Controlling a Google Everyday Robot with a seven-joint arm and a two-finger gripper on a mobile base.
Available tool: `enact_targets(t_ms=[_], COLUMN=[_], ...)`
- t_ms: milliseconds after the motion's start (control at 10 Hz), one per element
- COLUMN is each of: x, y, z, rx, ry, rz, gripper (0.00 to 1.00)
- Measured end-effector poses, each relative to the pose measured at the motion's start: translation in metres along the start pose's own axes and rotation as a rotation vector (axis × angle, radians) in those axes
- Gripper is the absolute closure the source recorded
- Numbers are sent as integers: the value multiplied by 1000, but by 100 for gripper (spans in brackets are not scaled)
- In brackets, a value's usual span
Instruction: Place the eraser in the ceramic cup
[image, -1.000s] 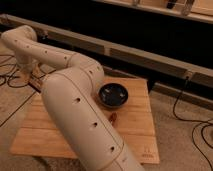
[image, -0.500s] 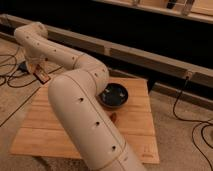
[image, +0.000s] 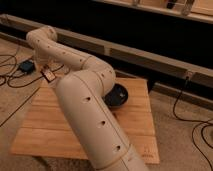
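Observation:
My gripper (image: 48, 71) hangs at the end of the white arm (image: 75, 57), over the far left corner of the wooden table (image: 45, 125). It is shut on the eraser (image: 49, 74), a small dark block with an orange-brown face, held well above the table's edge. The ceramic cup is out of view; the arm's thick near segment (image: 92, 125) covers the middle of the table.
A wide dark bowl (image: 119, 95) sits at the table's far middle, partly behind the arm. A dark power adapter (image: 25, 65) and cables lie on the floor to the left. Another cable (image: 180, 102) hangs at the right. A dark wall with a rail runs behind.
The gripper with the eraser has moved right, from beside the table toward its far left corner. The arm's far joint has swung right with it.

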Motion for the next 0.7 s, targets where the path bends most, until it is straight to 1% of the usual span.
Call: enact_targets(t_ms=[100,200,400,500,600,700], x=[4,8,14,17,20,21], y=[-6,-9,-15,-17,-19,-19], z=[4,7,11,12,13,14], rx=[7,11,24,30,37,40], ry=[-2,-3,-5,-8,-12,-14], rz=[11,24,42,49,54,56], gripper=[89,77,58,48,36,28])
